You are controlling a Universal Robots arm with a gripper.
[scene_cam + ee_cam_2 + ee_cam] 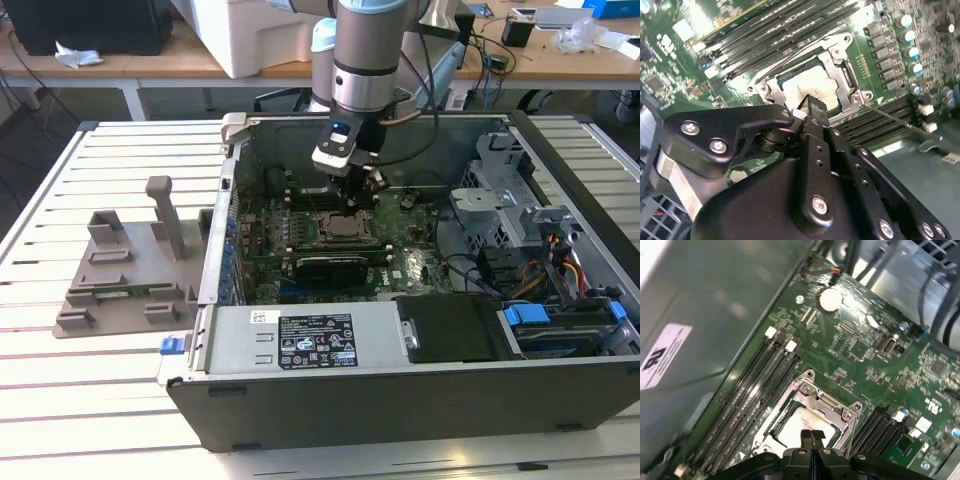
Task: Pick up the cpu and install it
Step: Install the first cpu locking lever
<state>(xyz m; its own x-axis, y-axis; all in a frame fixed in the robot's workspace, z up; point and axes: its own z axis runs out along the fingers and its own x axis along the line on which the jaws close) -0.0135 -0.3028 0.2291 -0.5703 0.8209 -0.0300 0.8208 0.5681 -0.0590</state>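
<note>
The cpu [347,229], a flat square with a shiny silver top, lies flat inside the metal socket frame [322,226] on the green motherboard [410,265] of the open computer case. Both wrist views show it too: the cpu [812,86] within the socket frame [840,62], and the cpu [796,423] within the socket frame [832,402]. My gripper [352,206] hangs straight over the socket. Its black fingertips [811,436] are pressed together just above the chip's top, with nothing between them. The gripper [810,107] hides part of the chip.
A grey holder block [130,270] with upright posts stands on the slatted table at the exterior view's left. Case walls [215,240], a power supply [310,340], a drive cage and cables [540,250] surround the board. Memory slots [757,385] flank the socket.
</note>
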